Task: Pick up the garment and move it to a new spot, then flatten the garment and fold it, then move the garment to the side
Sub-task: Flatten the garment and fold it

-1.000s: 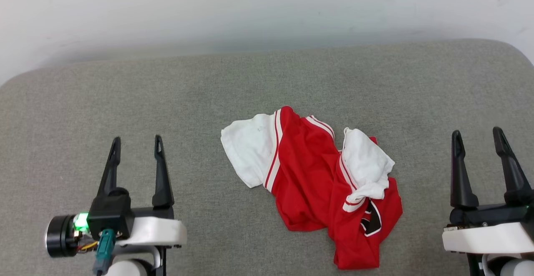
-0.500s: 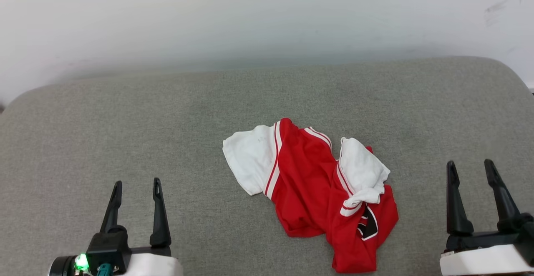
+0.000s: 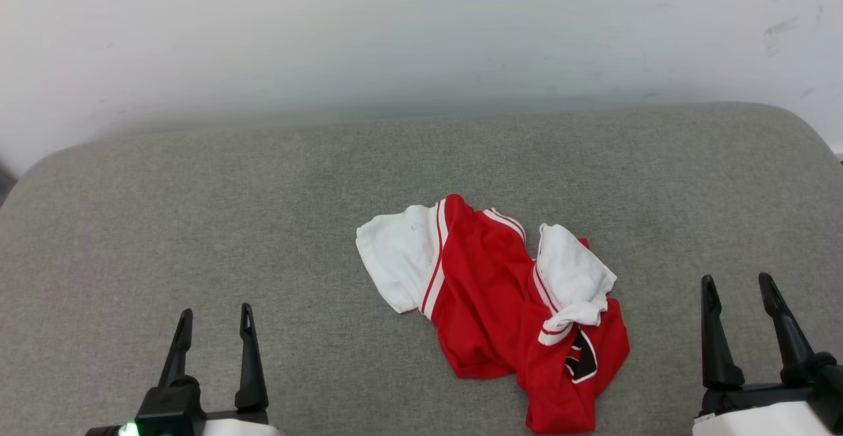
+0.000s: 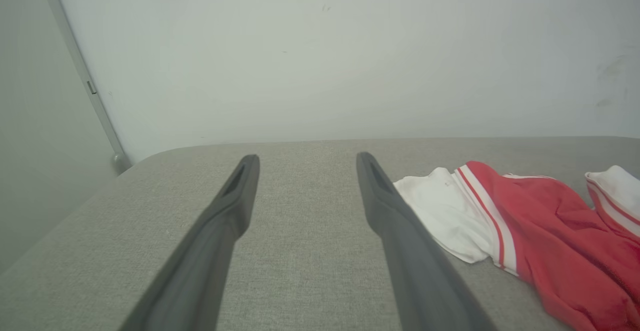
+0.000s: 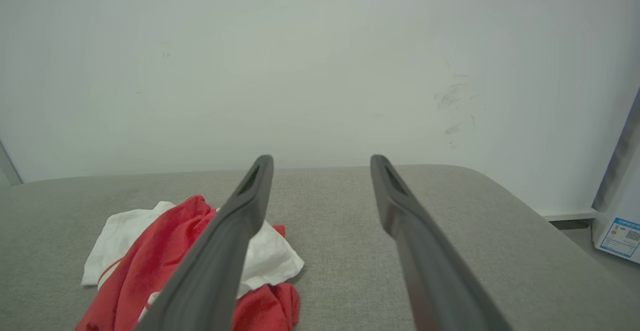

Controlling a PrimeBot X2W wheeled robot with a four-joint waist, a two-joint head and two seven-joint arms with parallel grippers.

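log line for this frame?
phase: pre-grasp | garment: crumpled, untouched, on grey cushion | left gripper: jaws open, empty | right gripper: jaws open, empty

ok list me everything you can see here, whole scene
garment: 1, red with white sleeves, striped trim and a black white-edged print, crumpled right of centre on the padded surface, between the two grippers
padded surface: 1, grey fabric, round-cornered, under the garment
wall: 1, white, behind the surface
scuff marks: a few, dark grey, on the wall towards the right
rail: 1, grey, slanting up the wall at the left of the left wrist view
label: 1, blue and white, on a pale panel at the right edge of the right wrist view
left gripper: 1, dark fingers, open, lower left, empty
right gripper: 1, dark fingers, open, lower right, empty
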